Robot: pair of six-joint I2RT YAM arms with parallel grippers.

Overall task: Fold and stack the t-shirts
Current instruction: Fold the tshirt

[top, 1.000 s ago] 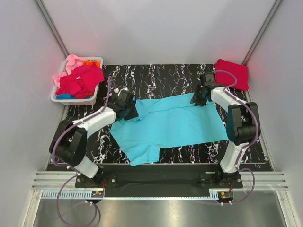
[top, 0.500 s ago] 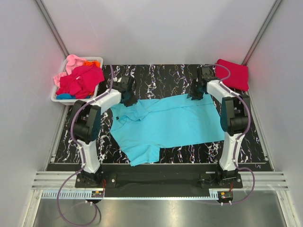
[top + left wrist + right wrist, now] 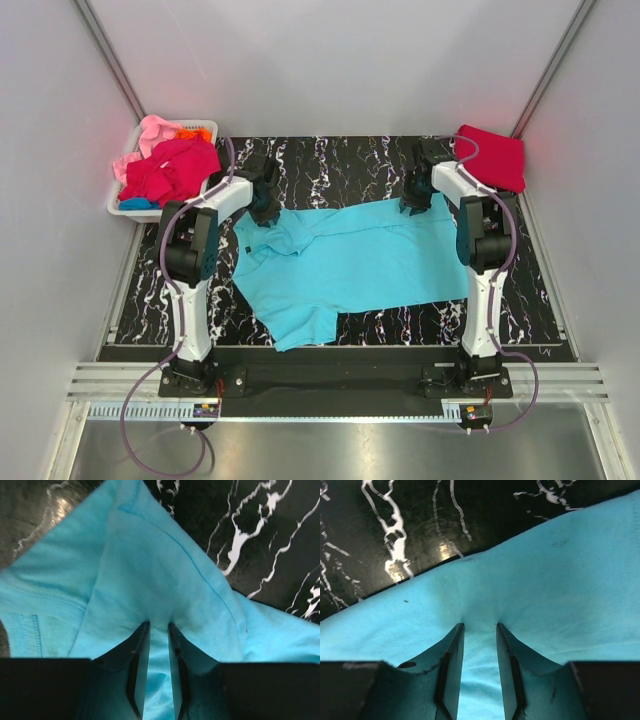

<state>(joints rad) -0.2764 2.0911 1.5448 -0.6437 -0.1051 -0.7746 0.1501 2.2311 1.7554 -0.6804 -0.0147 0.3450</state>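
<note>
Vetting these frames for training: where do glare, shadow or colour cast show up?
Top external: even, sharp, a reddish cast on the right wall beside the red t-shirt. Left wrist: glare on the marble table at upper left, the left gripper in shadow. Right wrist: glare spots on the table above the turquoise t-shirt edge.

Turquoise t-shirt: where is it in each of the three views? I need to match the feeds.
Top external: turquoise t-shirt spread across mid-table, between the arms.
Left wrist: the shirt fills most of the frame, a ridge pinched in the left gripper.
Right wrist: the shirt covers the lower half, its edge puckered in the right gripper.
Shared landmark: the black white-veined tabletop beyond its far edge.
</note>
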